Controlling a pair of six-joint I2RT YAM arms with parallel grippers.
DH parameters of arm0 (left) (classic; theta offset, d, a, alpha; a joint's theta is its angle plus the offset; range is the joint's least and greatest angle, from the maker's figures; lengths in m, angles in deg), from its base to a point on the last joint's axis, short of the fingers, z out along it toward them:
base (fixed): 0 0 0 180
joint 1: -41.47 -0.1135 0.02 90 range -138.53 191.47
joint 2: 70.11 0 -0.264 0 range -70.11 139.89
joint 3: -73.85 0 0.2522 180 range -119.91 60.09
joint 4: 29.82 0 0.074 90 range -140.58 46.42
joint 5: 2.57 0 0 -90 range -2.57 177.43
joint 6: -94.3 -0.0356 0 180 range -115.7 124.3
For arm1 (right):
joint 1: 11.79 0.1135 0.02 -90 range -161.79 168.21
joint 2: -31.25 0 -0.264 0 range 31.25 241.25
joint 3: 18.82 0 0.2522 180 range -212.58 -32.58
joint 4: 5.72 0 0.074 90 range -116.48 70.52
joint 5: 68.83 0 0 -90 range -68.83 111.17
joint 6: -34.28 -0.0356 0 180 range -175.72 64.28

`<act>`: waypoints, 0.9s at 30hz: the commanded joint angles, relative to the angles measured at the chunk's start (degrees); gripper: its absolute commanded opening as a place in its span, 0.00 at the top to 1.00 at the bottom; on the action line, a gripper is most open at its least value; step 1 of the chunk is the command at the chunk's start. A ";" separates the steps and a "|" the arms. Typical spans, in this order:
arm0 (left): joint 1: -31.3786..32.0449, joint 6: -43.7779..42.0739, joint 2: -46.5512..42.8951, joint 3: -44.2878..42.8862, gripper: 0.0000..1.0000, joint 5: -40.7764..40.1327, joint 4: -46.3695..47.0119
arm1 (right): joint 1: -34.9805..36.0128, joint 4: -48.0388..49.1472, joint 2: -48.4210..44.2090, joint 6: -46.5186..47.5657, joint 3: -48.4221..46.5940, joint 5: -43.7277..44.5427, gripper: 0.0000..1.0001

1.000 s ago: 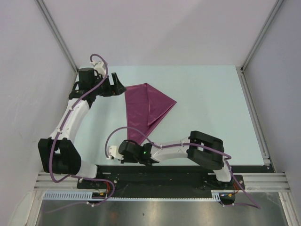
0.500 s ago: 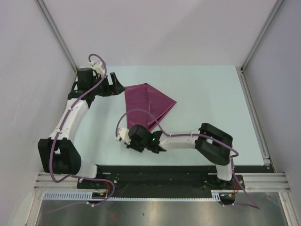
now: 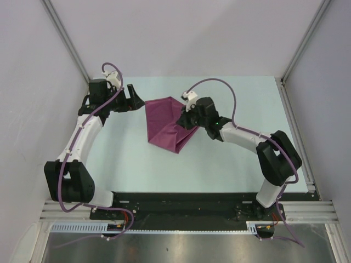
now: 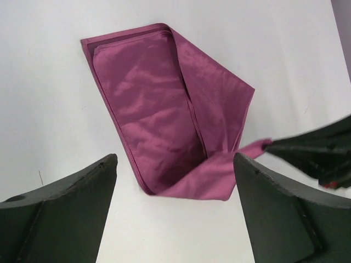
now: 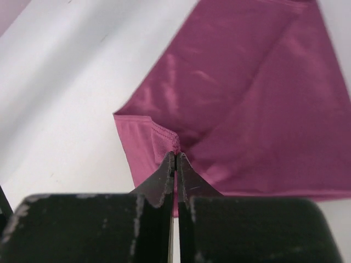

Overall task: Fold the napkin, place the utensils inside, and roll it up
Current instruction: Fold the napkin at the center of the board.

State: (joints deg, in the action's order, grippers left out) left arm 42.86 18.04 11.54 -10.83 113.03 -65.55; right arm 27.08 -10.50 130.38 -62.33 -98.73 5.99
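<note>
The plum napkin (image 3: 164,123) lies folded on the pale table (image 3: 236,159), its near corner lifted and drawn across toward the right. My right gripper (image 3: 185,117) is shut on that hemmed corner. In the right wrist view the fingertips pinch the napkin (image 5: 247,93) edge, with the right gripper (image 5: 176,157) closed tight. My left gripper (image 3: 137,98) stands open just left of the cloth's far-left corner, holding nothing. Seen from the left wrist, the napkin (image 4: 159,104) lies beyond the left gripper (image 4: 175,164), and the right gripper (image 4: 307,149) pulls a cloth tail. The utensils are out of view.
Grey walls close in the table on the left, back and right. A metal rail (image 3: 296,131) runs along the right edge. The arms' black base bar (image 3: 186,200) lies along the near edge.
My right gripper shut on the napkin's near corner and swung it from the near edge up and to the right, over the cloth. The left arm stayed where it was.
</note>
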 commanded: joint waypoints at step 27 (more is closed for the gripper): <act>-0.86 0.76 1.67 -0.10 0.09 0.15 0.09 | -19.19 11.07 10.46 -14.04 4.63 -4.77 1.00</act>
State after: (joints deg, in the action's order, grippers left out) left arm 42.56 18.04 13.18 -10.83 113.01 -66.01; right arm 8.57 -2.42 140.15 -74.77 -94.04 -0.66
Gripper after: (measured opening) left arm 0.911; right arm 0.011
